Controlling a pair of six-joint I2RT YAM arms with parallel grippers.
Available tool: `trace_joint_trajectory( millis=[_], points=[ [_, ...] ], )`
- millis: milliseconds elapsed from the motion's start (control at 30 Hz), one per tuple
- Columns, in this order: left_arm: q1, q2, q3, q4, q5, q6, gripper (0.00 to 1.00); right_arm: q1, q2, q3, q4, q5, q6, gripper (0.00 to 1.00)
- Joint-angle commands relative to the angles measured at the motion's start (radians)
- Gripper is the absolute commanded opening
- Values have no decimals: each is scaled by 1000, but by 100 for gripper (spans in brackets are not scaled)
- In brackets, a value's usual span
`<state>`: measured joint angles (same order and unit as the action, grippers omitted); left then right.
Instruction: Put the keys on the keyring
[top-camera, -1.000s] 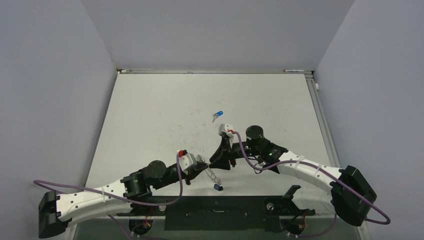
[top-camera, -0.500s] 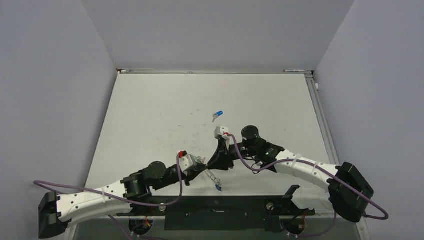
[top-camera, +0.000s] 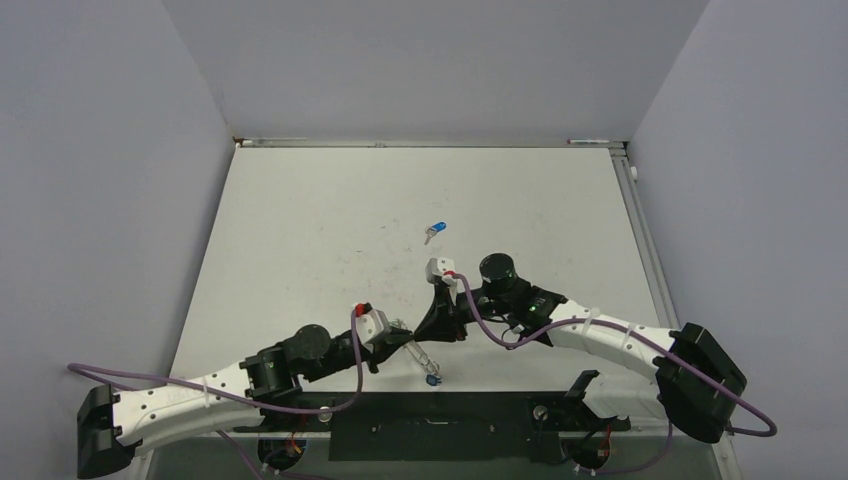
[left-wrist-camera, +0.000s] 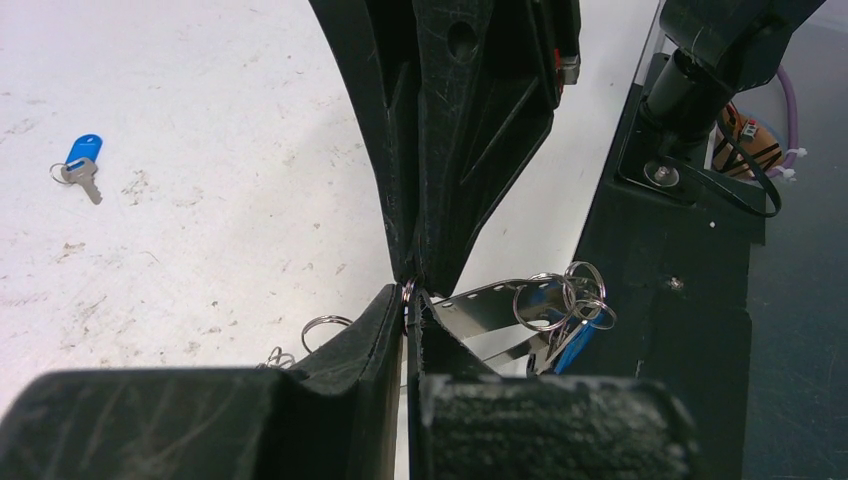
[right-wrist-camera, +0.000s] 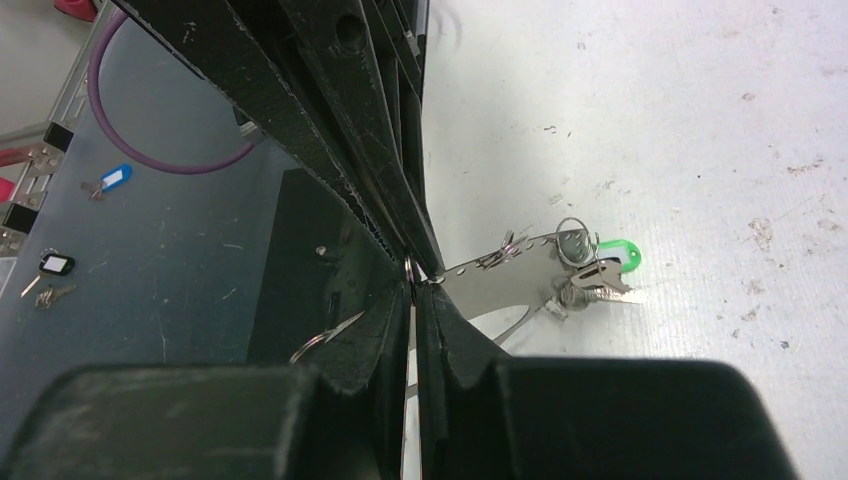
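Keyring (left-wrist-camera: 480, 300) hung pinched by your left gripper (left-wrist-camera: 408, 300) and right gripper (right-wrist-camera: 412, 285), tips meeting; blue key (top-camera: 435, 231) lay beyond keyring, nearer right gripper.

No legible text or markings

Overall light: bright, even and white; the pale worktop (top-camera: 300, 220) reads clean from above, and the walls are a soft grey.
Source: diffuse, from overhead.
Shadows: faint and soft-edged under the arms (top-camera: 200, 385) in the top view.
Dark areas: both pincers show as near-solid black with little surface detail.
Glare: small glints on the bunched keys (left-wrist-camera: 565, 305); the worktop washes towards white at the far side of the left wrist view.
Focus, left wrist: the near body of the left pincer (left-wrist-camera: 408, 305) is blurred; its tips and the blue-tagged key (left-wrist-camera: 80, 165) are sharp.
Focus, right wrist: the near body of the right pincer (right-wrist-camera: 412, 285) is smeared along the bottom edge; the green-tagged key (right-wrist-camera: 610, 262) and the worktop's specks are crisp.
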<state>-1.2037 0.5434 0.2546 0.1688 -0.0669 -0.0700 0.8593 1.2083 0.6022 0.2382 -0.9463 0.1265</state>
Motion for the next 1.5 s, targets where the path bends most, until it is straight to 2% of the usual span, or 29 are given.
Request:
trace_joint_trajectory(
  millis=[0,167,500,833,1100,1367,1467],
  points=[
    [-5,-17,18,137,2,-12,0,32,-33,6,112,-32,-15,5],
    [-6,-16,21,131,-4,-16,12,35,-40,-5,122,-1,-18,5],
    [-5,-24,26,111,-18,-35,46,35,-36,-6,123,19,-19,5],
    [-5,-83,5,105,-55,-63,74,34,-48,-12,121,74,-14,5],
    [-5,-200,-53,156,-69,-90,78,30,-57,-27,172,98,19,5],
    [-4,-368,-124,224,-45,-119,73,23,-69,-41,198,137,42,5],
    [-3,-401,-144,228,-44,-124,68,16,-89,-57,240,140,65,5]
  ],
)
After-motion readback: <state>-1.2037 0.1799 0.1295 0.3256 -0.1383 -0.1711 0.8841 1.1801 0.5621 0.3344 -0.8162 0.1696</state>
